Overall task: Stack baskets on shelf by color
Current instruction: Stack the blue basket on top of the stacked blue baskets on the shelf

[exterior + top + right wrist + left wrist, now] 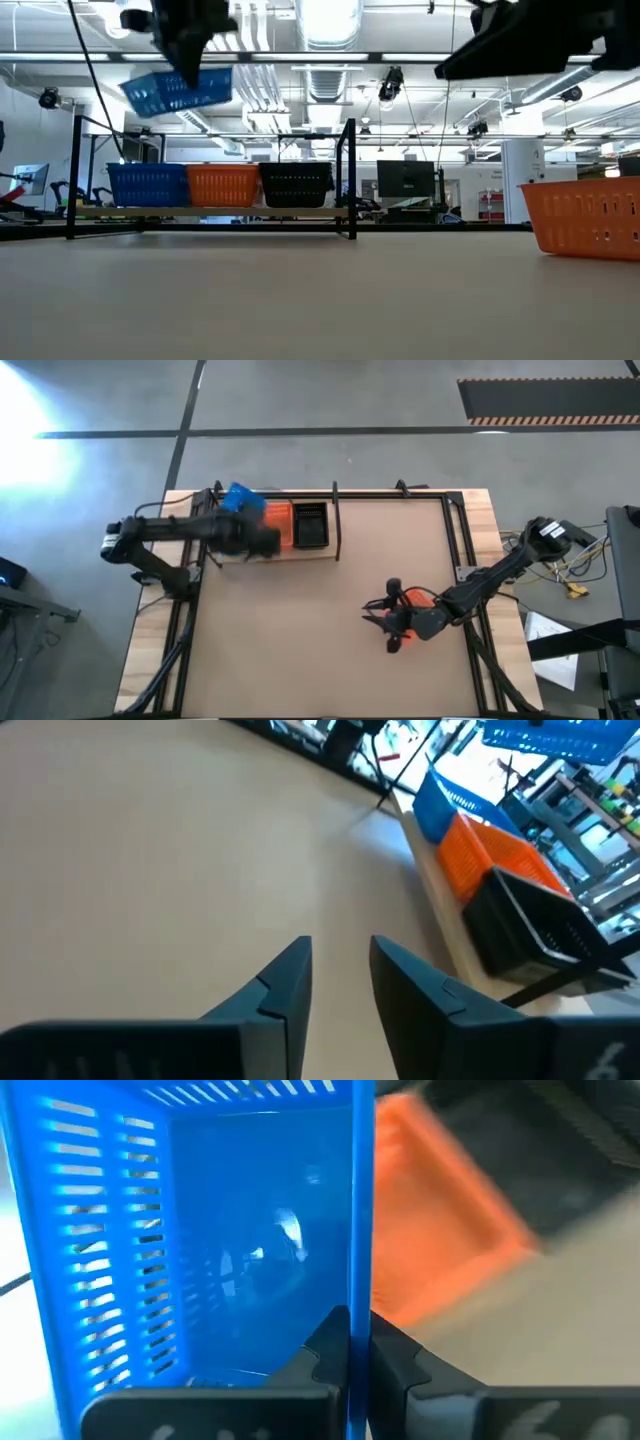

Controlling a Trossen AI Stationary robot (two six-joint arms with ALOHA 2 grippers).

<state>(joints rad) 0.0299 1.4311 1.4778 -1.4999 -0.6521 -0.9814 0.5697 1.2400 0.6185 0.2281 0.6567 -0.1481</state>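
I count five small slotted plastic baskets. Three sit in a row on the pale wooden shelf [210, 212] at about eleven o'clock on the table: one blue [147, 186], one orange [223, 186], one black [296, 185]. My left gripper [358, 1342] is clamped on the wall of a second blue basket [177, 92], holding it tilted in the air above the shelved blue one. My right gripper [338, 970] has its fingers narrowly parted and empty, hovering over bare tabletop beside a second orange basket [583, 214] at about four o'clock.
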